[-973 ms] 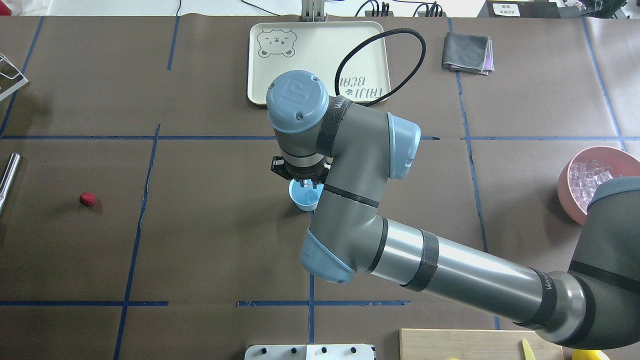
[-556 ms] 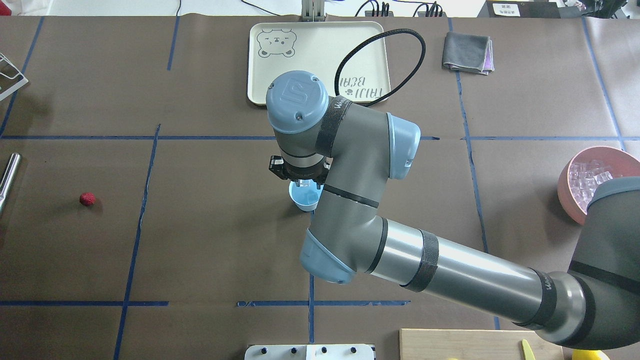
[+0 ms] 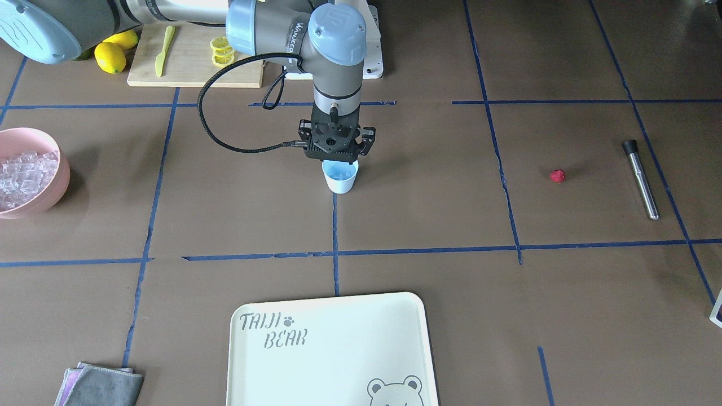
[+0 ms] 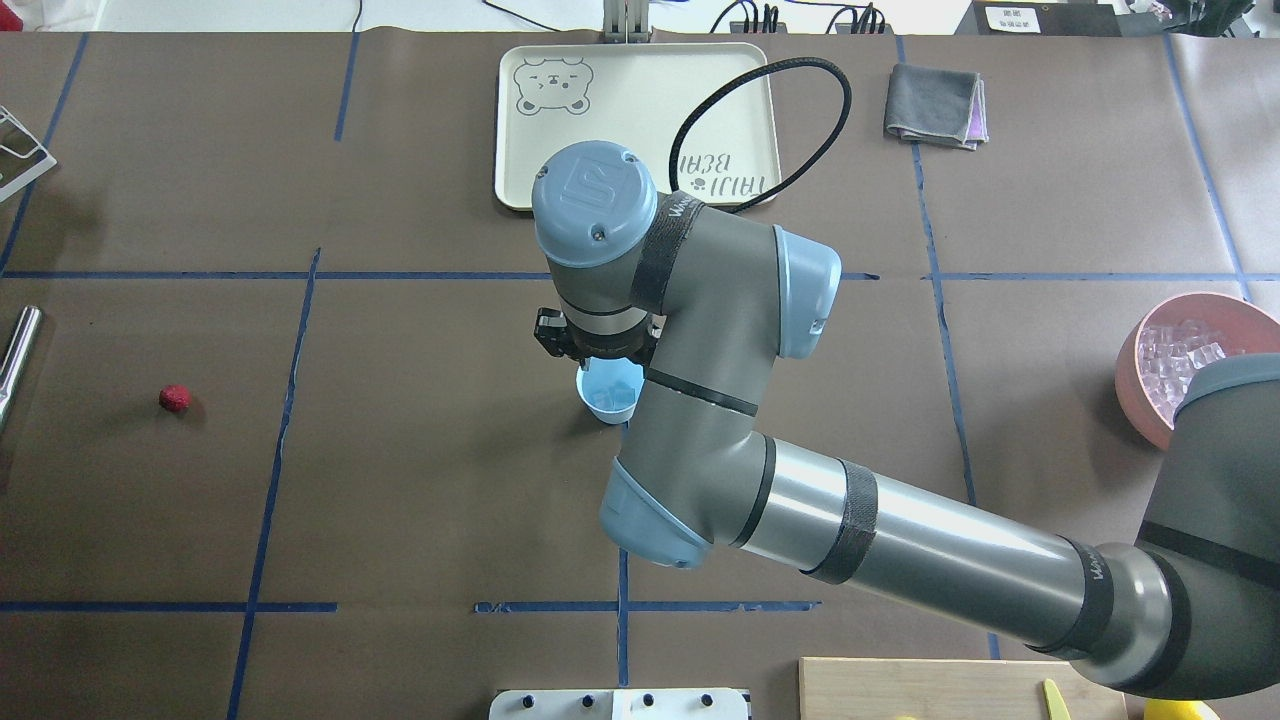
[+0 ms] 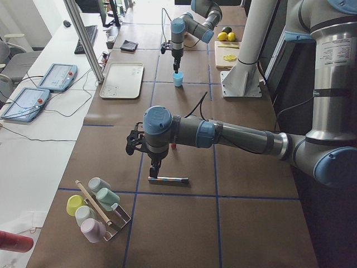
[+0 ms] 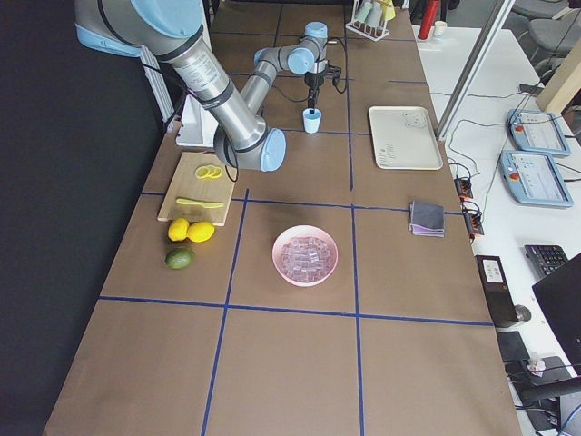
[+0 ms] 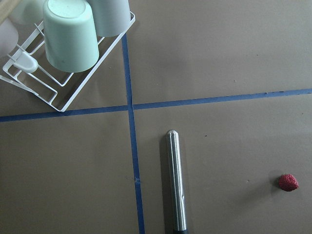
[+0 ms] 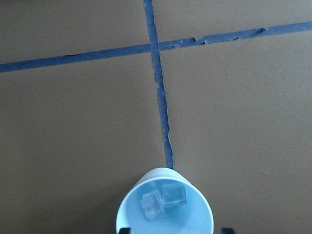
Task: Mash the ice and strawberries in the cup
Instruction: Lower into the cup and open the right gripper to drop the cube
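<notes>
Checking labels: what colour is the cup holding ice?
The cup is light blue; best in the right wrist view.

Cup point(image 3: 340, 181) showing light blue; ice point(image 8: 173, 195) clear; berry point(image 3: 557, 176) red; bowl point(image 3: 59, 186) pink; tray point(image 3: 350, 338) cream, wearing grey bear print; table point(image 3: 428, 186) brown, blue lines point(image 3: 395, 251) crossing it.

Access to the cup point(image 3: 340, 179) from above is blocked by the right claw point(image 3: 340, 162), held just over its mouth with fingers apart. The cup is ringed by bare desk point(image 3: 428, 186), though the side toward the robot is overhung by the right arm point(image 4: 850, 520). The strawberry point(image 3: 557, 176) is surrounded by bare desk; only the metal rod point(image 3: 640, 179) is found near it, on its outer side. The tray point(image 3: 338, 295) and pink bowl point(image 3: 53, 197) are set well apart from the cup.
</notes>
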`<control>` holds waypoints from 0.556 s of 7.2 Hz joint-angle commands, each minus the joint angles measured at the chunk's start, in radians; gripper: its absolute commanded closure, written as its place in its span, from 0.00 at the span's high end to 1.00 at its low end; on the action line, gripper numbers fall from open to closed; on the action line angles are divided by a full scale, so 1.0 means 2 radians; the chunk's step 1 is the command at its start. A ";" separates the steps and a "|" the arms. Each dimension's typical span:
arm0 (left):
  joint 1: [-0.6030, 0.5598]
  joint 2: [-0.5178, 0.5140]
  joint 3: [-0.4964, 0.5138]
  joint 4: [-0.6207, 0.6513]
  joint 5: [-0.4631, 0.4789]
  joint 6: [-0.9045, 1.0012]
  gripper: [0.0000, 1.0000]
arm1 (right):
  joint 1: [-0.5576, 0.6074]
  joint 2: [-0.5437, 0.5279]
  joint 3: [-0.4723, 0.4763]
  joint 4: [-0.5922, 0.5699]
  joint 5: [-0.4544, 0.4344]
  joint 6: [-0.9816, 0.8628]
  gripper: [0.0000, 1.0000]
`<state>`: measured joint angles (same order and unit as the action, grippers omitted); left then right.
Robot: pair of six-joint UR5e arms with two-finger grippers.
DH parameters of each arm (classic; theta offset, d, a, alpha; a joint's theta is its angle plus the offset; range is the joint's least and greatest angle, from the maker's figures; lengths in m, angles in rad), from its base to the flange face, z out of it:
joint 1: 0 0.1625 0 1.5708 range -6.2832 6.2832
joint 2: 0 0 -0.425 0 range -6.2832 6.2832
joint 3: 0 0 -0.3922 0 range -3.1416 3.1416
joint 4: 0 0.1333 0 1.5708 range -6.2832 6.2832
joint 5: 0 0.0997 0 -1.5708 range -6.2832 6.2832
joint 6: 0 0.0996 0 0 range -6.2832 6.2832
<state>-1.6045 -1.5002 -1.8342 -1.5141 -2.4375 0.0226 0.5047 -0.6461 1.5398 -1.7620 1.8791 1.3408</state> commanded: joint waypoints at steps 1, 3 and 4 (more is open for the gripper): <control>0.000 0.000 0.001 0.000 0.000 -0.001 1.00 | 0.000 -0.001 0.002 0.009 0.000 0.000 1.00; 0.000 0.000 0.001 0.000 0.000 -0.001 1.00 | 0.000 -0.001 0.002 0.009 0.000 0.000 1.00; 0.000 0.000 0.001 0.000 0.000 -0.001 1.00 | 0.001 -0.001 0.005 0.009 0.000 0.000 1.00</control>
<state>-1.6045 -1.5002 -1.8332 -1.5141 -2.4375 0.0219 0.5049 -0.6473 1.5455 -1.7444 1.8791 1.3407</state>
